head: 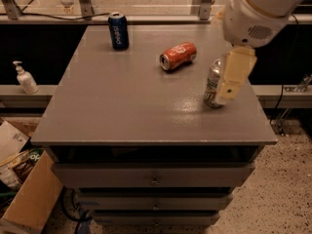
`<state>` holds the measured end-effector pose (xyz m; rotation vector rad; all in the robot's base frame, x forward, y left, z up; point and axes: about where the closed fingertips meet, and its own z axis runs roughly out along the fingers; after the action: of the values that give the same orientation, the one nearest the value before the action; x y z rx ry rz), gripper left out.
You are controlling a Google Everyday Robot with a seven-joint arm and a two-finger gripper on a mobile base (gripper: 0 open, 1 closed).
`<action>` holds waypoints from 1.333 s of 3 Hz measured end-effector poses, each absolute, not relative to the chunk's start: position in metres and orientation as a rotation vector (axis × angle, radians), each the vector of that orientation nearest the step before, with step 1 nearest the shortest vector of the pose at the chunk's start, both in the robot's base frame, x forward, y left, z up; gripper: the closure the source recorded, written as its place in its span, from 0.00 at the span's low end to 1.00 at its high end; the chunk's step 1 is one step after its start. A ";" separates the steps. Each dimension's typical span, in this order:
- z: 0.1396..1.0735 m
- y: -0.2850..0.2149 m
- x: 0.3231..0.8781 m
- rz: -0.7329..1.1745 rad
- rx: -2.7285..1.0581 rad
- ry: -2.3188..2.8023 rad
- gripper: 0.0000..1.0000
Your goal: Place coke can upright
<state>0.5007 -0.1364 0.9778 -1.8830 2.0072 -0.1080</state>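
Red-orange aluminium with white script: this is the coke can (178,55). It lies on its side on the grey desk (122,96), a little behind the middle, with its silver end turned to the front left. It touches nothing. The dark blue can (118,30) stands upright well apart at the back left. The silver-white can (213,82) stands near it to the front right.

The gripper (233,79) hangs at the right side of the desk, directly in front of the silver-white can and covering part of it. It is apart from the coke can and holds nothing that we can see. We cannot tell whether it is wide or narrow.

We judge that the can is light, and we cannot know if it is full. Its thin wall is probably stiff enough for a modest squeeze but dents under a hard one. The smooth painted surface looks slippery, and the round body can roll away if it is pushed from one side.

We think the best hold is across the middle of the body, with the jaws on opposite sides of the cylinder. Then the can turns up around its own centre and comes down flat on its base.
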 end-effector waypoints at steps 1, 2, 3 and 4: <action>0.963 -0.085 0.537 -0.096 -1.933 1.870 0.00; 0.962 -0.083 0.543 -0.109 -1.943 1.848 0.00; 0.954 -0.083 0.579 -0.154 -1.966 1.807 0.00; 0.939 -0.085 0.630 -0.187 -1.977 1.766 0.00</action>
<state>0.6304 -0.0854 0.9387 -1.9770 1.7664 -0.1874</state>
